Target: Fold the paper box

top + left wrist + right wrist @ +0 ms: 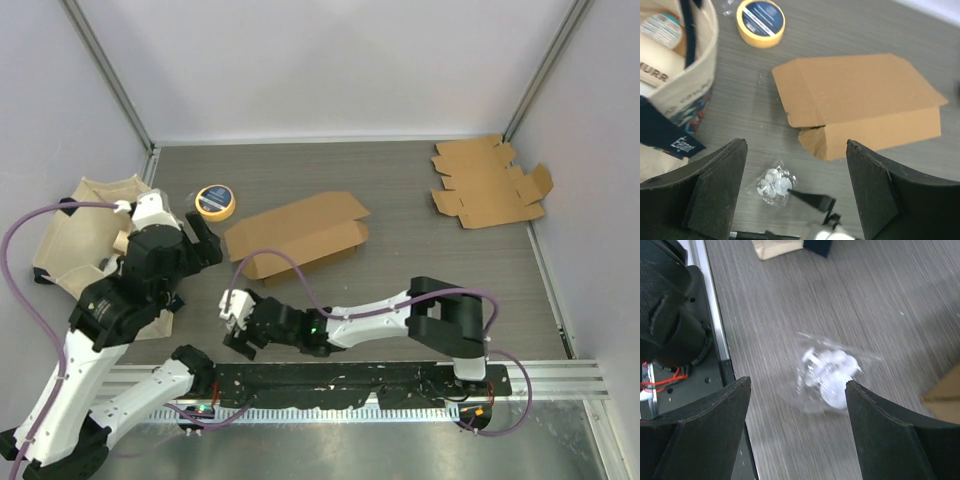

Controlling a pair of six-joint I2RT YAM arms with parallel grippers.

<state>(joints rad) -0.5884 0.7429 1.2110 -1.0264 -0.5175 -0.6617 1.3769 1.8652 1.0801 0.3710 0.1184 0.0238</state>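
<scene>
The brown paper box (295, 235) lies partly folded in the middle of the table, its flap open towards the left (860, 105). My left gripper (206, 244) hovers to the left of the box and above the table, open (796, 145), with nothing between its fingers. My right gripper (238, 322) is low over the table near the front edge, open (797, 385). A small clear plastic bag of white pieces (827, 377) lies on the table just beyond its right finger (775, 185). A corner of the box (945, 395) shows at the right edge of the right wrist view.
A yellow tape roll (214, 201) lies left of the box. A canvas bag (90, 225) holding items stands at the far left. Flat cardboard blanks (490, 182) lie at the back right. The black rail (350, 380) with the arm bases runs along the near edge.
</scene>
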